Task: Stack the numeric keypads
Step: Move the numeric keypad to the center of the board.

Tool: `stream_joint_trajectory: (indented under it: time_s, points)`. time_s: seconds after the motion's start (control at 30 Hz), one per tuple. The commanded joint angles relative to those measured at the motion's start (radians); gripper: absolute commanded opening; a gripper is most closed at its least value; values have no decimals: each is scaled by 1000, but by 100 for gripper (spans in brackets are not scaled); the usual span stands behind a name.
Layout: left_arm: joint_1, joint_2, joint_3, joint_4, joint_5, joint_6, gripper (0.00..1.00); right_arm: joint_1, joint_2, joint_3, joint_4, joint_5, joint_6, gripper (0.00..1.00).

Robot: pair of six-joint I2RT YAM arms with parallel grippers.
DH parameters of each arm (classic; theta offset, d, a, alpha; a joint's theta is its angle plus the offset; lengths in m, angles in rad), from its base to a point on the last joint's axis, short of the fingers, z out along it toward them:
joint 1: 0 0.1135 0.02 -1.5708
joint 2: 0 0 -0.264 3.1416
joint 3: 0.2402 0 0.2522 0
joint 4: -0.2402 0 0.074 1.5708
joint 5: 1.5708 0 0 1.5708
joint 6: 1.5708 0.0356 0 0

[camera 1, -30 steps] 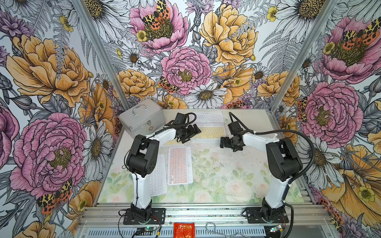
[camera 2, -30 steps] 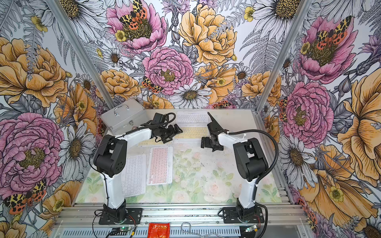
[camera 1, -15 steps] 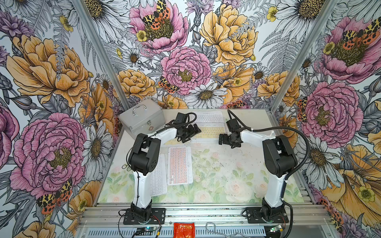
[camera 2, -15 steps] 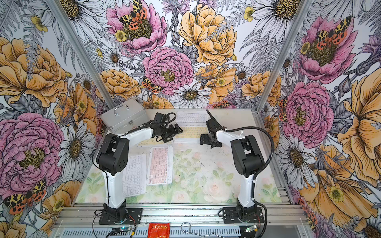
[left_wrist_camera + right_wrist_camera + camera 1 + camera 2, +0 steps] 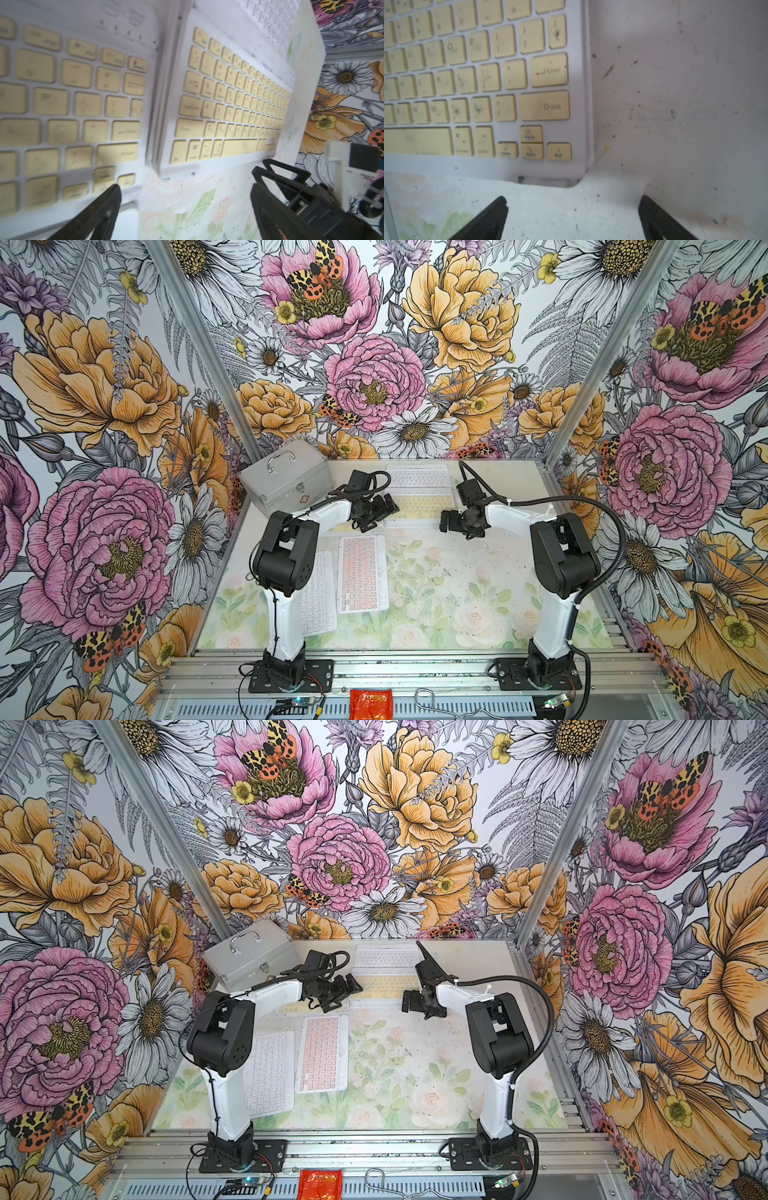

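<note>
In both top views a yellow-keyed numeric keypad (image 5: 422, 506) (image 5: 384, 986) tops a low pile at the back centre, with a white-keyed one (image 5: 417, 477) behind it. A second yellow one (image 5: 343, 526) (image 5: 72, 104) lies partly under my left gripper (image 5: 380, 516) (image 5: 185, 187), which hangs open at the pile's left end (image 5: 228, 99). My right gripper (image 5: 451, 522) (image 5: 572, 207) is open just off the pile's near right corner (image 5: 550, 145), nothing between its fingers. A pink-keyed keypad (image 5: 361, 572) and a white one (image 5: 318, 597) lie nearer the front left.
A silver metal case (image 5: 286, 479) with a handle stands at the back left corner. The flowered table mat (image 5: 457, 593) stretches across the middle and right. Flowered walls close in three sides. An aluminium rail (image 5: 415, 664) runs along the front.
My right gripper has slid a little farther back toward the yellow keypad's right end. The left gripper has barely shifted. Both stay open and empty.
</note>
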Motion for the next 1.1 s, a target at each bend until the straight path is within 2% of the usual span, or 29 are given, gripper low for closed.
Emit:
stream_joint_trajectory:
  time_s: [0.0,0.17,0.33,0.7,0.83,1.07]
  points:
    - [37,-149,-85,-115,-112,75,99,35,-78,-41,19,-30,-12,100]
    - [97,-301,-267,-185,-240,88,99,113,-97,-75,74,-72,7,100]
    - [96,-332,-371,-185,-211,80,99,170,-75,-68,104,-117,33,100]
    - [-19,-284,-407,-196,-226,69,99,194,-125,-109,108,-117,31,100]
    - [-66,-260,-396,-203,-193,56,99,187,-147,-132,108,-137,38,100]
    - [-234,-222,-331,-168,-105,-36,99,93,-215,-211,124,-226,78,100]
